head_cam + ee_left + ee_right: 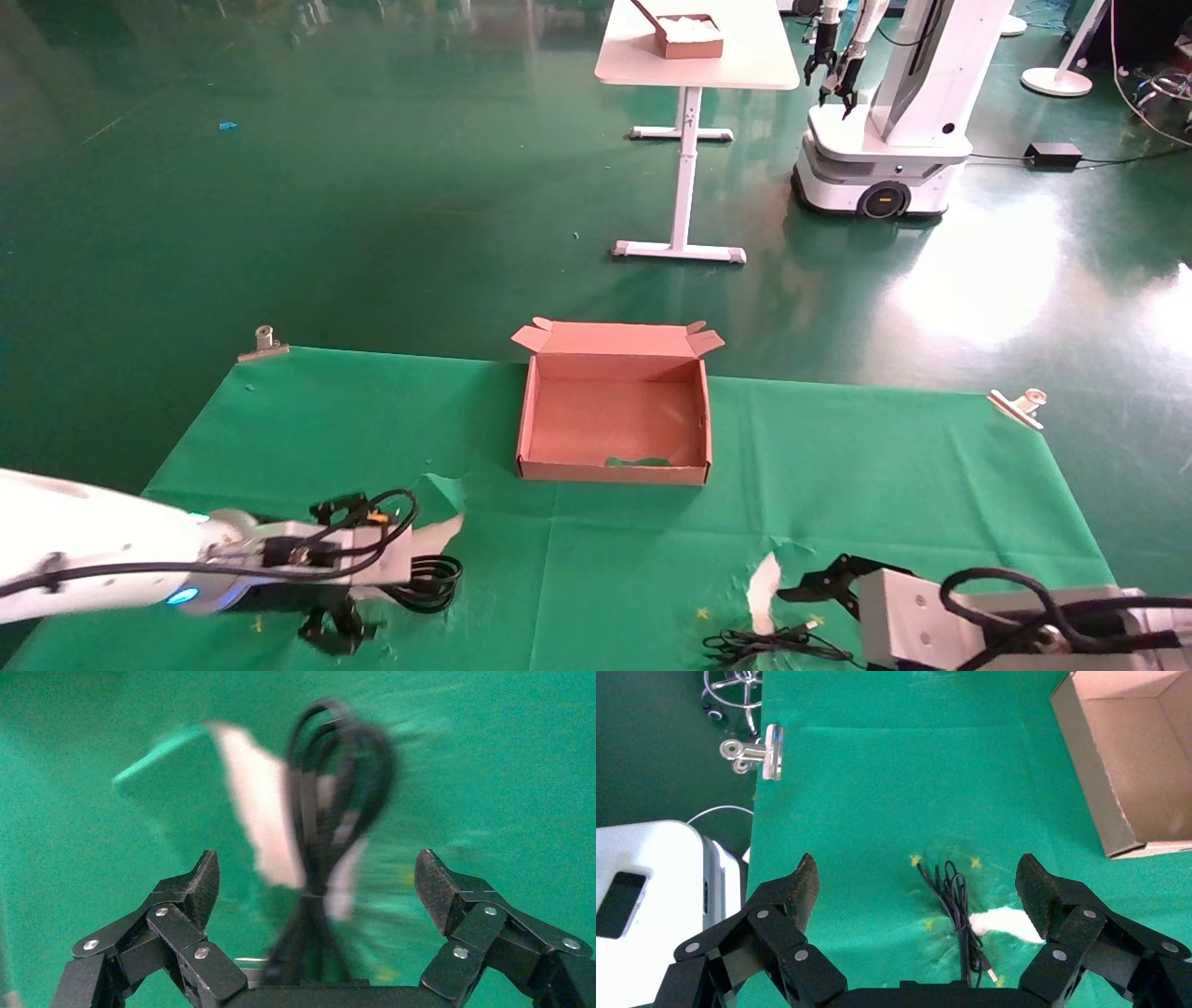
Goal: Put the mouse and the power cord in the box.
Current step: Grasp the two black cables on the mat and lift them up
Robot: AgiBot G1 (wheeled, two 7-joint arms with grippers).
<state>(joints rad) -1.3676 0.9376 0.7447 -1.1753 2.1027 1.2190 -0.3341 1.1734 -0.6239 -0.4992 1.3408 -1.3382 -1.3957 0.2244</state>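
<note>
Your desk (838, 466) wears a green cloth (307, 419) clipped at its far corners, with green floor and another robot (885, 112) beyond. The box (614, 469) sits open at the middle of the far edge, with nothing in it yet.

The left gripper (340, 629) is at the near left, jaws spread wide and holding nothing, right over the coiled power cord (430, 580). In its wrist view the coil lies across a torn flap (256, 822) of cloth showing white. The risk here is that closing low may pinch that flap along with the cord and drag the cloth, shifting the box.

The right gripper (819, 585) waits at the near right, equally wide and empty, above a thin cable (956, 906) ending in a small plug beside another tear (1007, 921). You cannot see the mouse itself; a grab at the cable alone could let it slip or swing.
</note>
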